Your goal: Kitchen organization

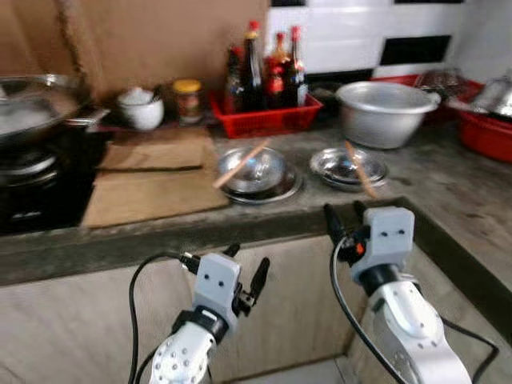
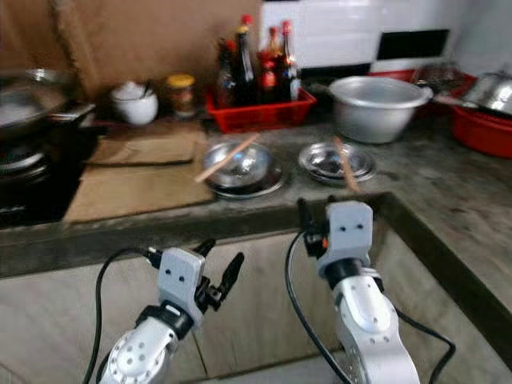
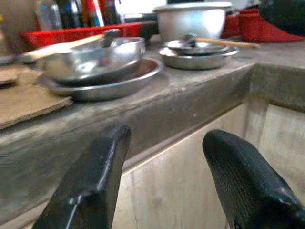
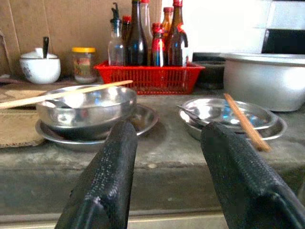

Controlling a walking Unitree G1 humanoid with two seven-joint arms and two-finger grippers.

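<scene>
Grippers of two silver robot arms hover in front of a grey stone kitchen counter [image 1: 448, 192], the left about level with its front edge, the right above it. On the left, the left gripper [image 1: 246, 277] sits lower, before the wooden cabinet front [image 1: 80, 320], black fingers spread apart and holding nothing. On the right, the right gripper [image 1: 344, 218] reaches just to the counter's edge, fingers likewise parted and empty.

On the counter near the edge rest two sets of shiny steel dishes. The left one is a steel bowl on a steel plate [image 1: 254, 173] with wooden chopsticks [image 1: 240, 163] laid across it. Just beside it, the right stack of shallow steel plates [image 1: 347, 166] carries a pair of wooden chopsticks [image 1: 362, 171].

Behind them stand a red plastic basket of dark sauce bottles [image 1: 264, 112], a large aluminium basin [image 1: 384, 112], a white lidded ceramic pot [image 1: 141, 107] and a yellow-lidded glass jar [image 1: 189, 99]. Flattened brown cardboard [image 1: 152, 192] lies beside a black stove with a steel wok [image 1: 32, 104].
</scene>
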